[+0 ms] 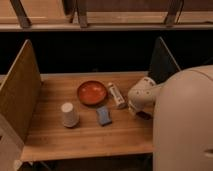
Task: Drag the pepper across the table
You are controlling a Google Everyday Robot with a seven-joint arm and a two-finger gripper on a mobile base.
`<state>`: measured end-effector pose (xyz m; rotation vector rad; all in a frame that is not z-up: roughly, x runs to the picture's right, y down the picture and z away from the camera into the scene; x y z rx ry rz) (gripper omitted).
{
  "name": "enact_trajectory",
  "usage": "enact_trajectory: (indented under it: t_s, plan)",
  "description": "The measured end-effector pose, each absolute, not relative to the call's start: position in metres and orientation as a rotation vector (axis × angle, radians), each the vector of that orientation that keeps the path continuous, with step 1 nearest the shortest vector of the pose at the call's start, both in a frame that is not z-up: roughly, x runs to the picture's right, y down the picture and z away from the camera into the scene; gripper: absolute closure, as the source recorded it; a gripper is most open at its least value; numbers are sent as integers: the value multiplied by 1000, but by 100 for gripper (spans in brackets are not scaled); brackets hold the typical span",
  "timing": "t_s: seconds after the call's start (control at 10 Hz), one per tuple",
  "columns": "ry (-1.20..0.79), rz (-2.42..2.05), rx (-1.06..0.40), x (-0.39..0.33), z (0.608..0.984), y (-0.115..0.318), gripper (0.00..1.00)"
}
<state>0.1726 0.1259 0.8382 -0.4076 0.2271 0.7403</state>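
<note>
Far off to the left of my gripper (139,111), an upright board panel (21,92) walls in that side of the table (55,135). Closer in, but well apart from me, a white cup (69,114) stands mouth-down on the wood. To its right and farther back sits a round orange-red bowl (92,93). In front of the bowl, about level with the cup, a flat blue pad (104,116) lies slightly askew, apart from both.

Just to the left of my gripper, a small white bottle (116,95) lies on its side, its near end close to my wrist (143,95) and its far end beside the bowl's rim.

My gripper is low over the right part of the table, tucked beneath my pale rounded wrist housing, which hides most of it. It is closed, but I cannot tell whether it is holding anything. I cannot make out the pepper at my gripper. I cannot say whether I am touching it.

To my right, the bulk of my own arm (185,125) covers the table's near right corner, and a dark upright panel (162,60) stands behind it.
</note>
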Motion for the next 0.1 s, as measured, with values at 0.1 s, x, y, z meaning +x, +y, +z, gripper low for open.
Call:
enact_trajectory:
  t_s: [0.1]
  plan:
    - [230,741,-408,174,838,126,100]
